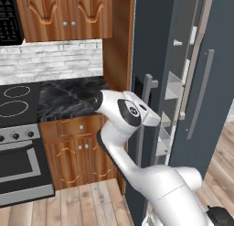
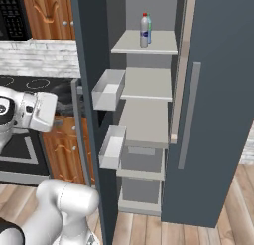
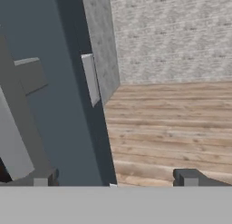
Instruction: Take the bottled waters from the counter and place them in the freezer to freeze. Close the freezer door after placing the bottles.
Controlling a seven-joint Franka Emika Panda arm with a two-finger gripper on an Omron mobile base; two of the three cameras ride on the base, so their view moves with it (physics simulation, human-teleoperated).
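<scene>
Both bottled waters stand together on the top shelf [image 2: 158, 43] inside the freezer [image 2: 146, 120]. The red-capped one [image 2: 144, 31] is in front and the green-capped one [image 2: 149, 22] peeks out behind it. The freezer door [image 2: 87, 65] is swung open, edge-on, with white bins [image 2: 109, 90] on its inner side. My gripper [image 3: 115, 177] is open and holds nothing. It sits on the outer side of the door [image 3: 50, 82], with the grey handle [image 3: 16, 146] just beside one fingertip [image 3: 45, 177]. The black marble counter [image 1: 68, 99] carries no bottle.
A second slate-blue door [image 2: 218, 115] with a long handle [image 2: 188, 115] stands on the right of the opening. The stove [image 1: 16, 129] and wooden cabinets [image 1: 77, 152] lie to the left. Wooden floor [image 3: 172, 128] and a brick wall [image 3: 172, 37] lie beyond the door.
</scene>
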